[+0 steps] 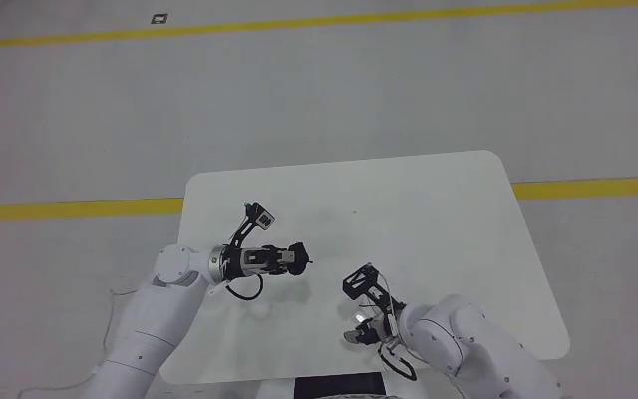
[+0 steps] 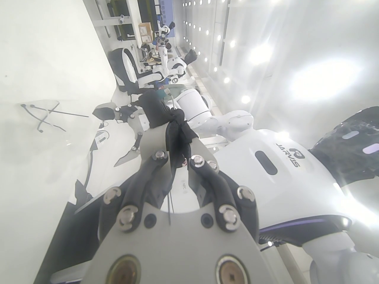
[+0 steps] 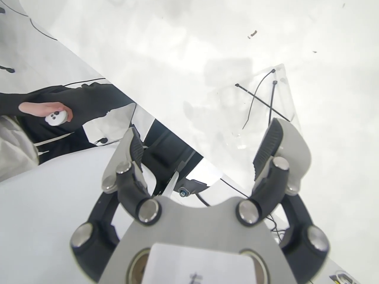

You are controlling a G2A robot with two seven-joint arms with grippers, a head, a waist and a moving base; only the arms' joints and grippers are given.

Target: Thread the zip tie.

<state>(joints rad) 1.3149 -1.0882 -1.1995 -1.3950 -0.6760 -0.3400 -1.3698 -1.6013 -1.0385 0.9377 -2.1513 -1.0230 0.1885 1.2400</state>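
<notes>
Robotics laboratory or test hall. Indicators:
- A smooth grey floor (image 1: 319,100) marked with yellow lane lines (image 1: 299,21).
- A white counter (image 1: 449,199) standing free on that floor.
- Other white humanoid robots (image 2: 173,67) in the room behind.
- Desks carrying cardboard boxes (image 2: 145,29).
- Rows of round ceiling lights (image 2: 201,2).
</notes>
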